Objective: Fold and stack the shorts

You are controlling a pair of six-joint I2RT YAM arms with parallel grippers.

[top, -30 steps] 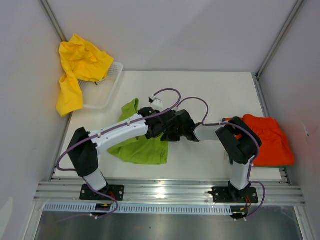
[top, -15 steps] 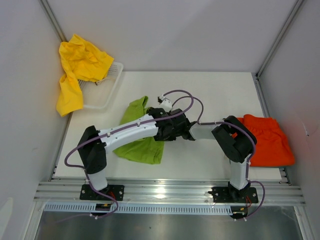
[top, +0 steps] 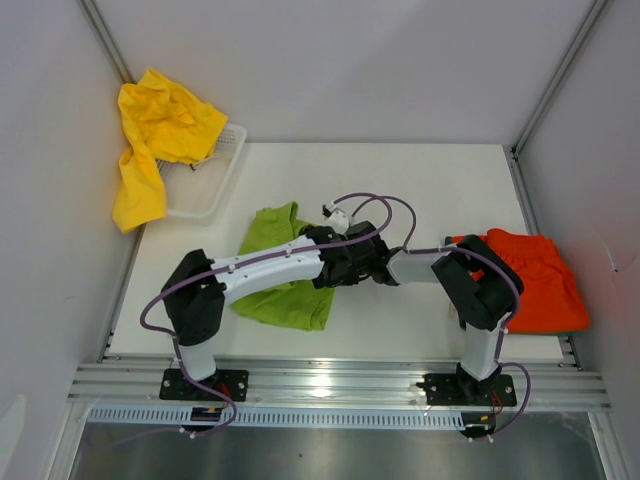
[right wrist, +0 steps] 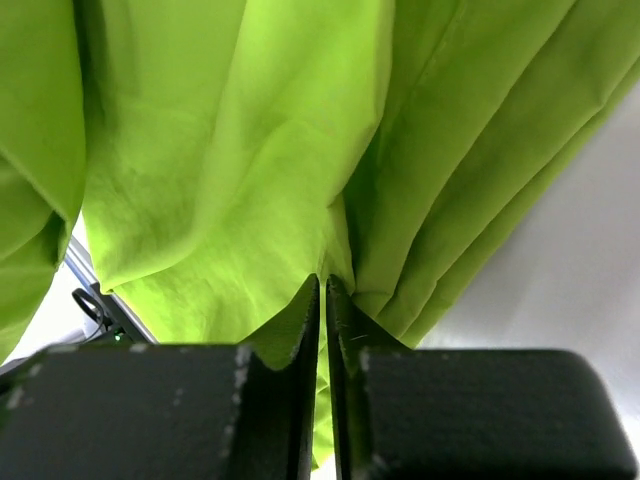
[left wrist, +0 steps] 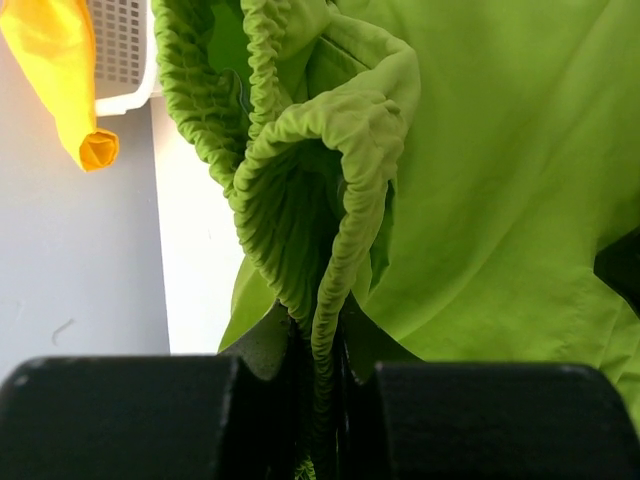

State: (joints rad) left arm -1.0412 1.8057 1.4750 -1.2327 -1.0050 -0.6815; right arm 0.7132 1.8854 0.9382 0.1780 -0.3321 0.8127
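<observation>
Lime green shorts (top: 279, 283) lie on the surface (top: 420, 185) at about 8 o'clock from centre, partly bunched. One end is lifted where both arms meet near the middle.

Left tool (left wrist: 325, 352): closed on the shorts' elastic waistband (left wrist: 335, 250). The gathered band runs straight down between the jaws, and the rest of the fabric (left wrist: 490, 170) fans out at 1 o'clock in the left wrist view.

Right tool (right wrist: 322, 298): jaws nearly together, pinching a fold of the same green cloth (right wrist: 230, 150). The fabric shows in the slit between them. In the top view the two tools sit almost touching, left (top: 347, 262) and right (top: 374, 268).

Edges:
- The green near hem lies close to the surface's 6 o'clock edge but inside it.
- Its 9 o'clock side is also inside the edge.

Orange-red shorts (top: 535, 280) lie at 3–4 o'clock, flat-ish, right up to the surface's right edge and near the right wall (top: 600, 200).

Yellow shorts (top: 155, 130) are draped over the white basket (top: 218, 180) at 10–11 o'clock, one leg hanging past the left edge. Both also show in the left wrist view: yellow shorts (left wrist: 60, 70), basket (left wrist: 125, 50).

Open room: bare surface from 12 to 2 o'clock, plus a strip at 5–6 o'clock between the arm bases.
</observation>
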